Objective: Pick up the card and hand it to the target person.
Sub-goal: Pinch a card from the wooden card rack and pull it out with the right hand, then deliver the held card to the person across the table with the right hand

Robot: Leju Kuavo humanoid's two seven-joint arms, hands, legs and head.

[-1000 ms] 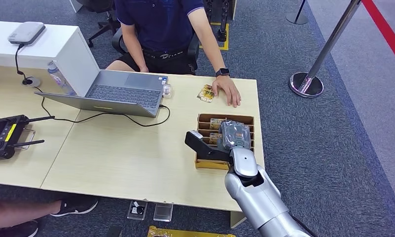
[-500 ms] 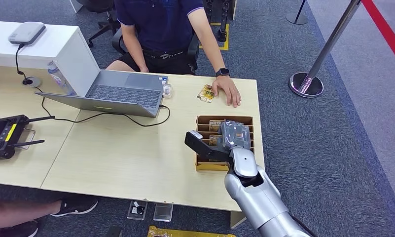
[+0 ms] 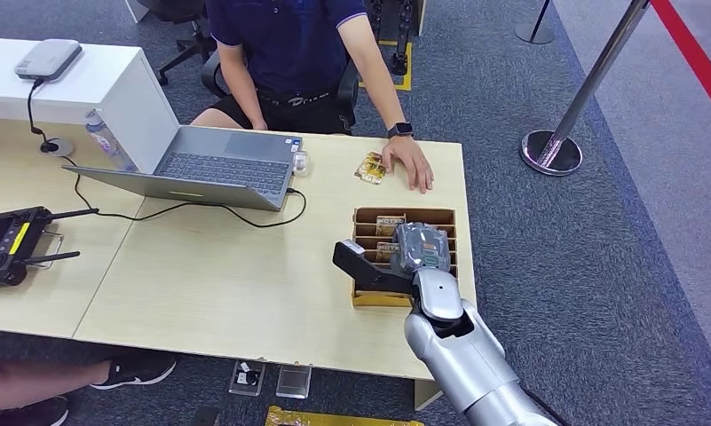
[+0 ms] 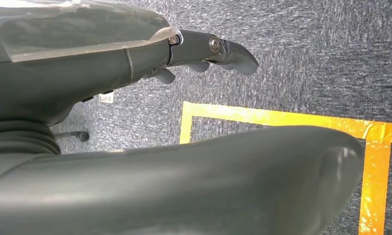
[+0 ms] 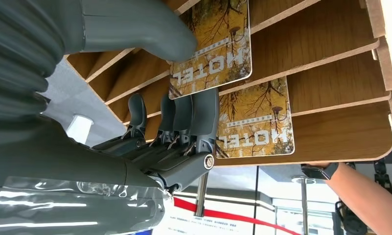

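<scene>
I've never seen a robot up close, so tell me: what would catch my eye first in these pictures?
The silver right arm reaches over the pale desk, its right hand above a wooden slotted card holder. Up close, thumb and fingers flank a yellow HOTEL card standing in a slot. Across the desk sits a person, one hand beside another card.

Right arm (image 3: 462,355): silver, rounded segments, dark joint gap. Right hand (image 3: 420,248): grey ribbed cover, thick grey thumb (image 5: 135,24), darker fingers (image 5: 194,115) with round silver screws, glossy transparent wrap. Left hand (image 4: 135,98): dark grey shell, silver screw.
</scene>
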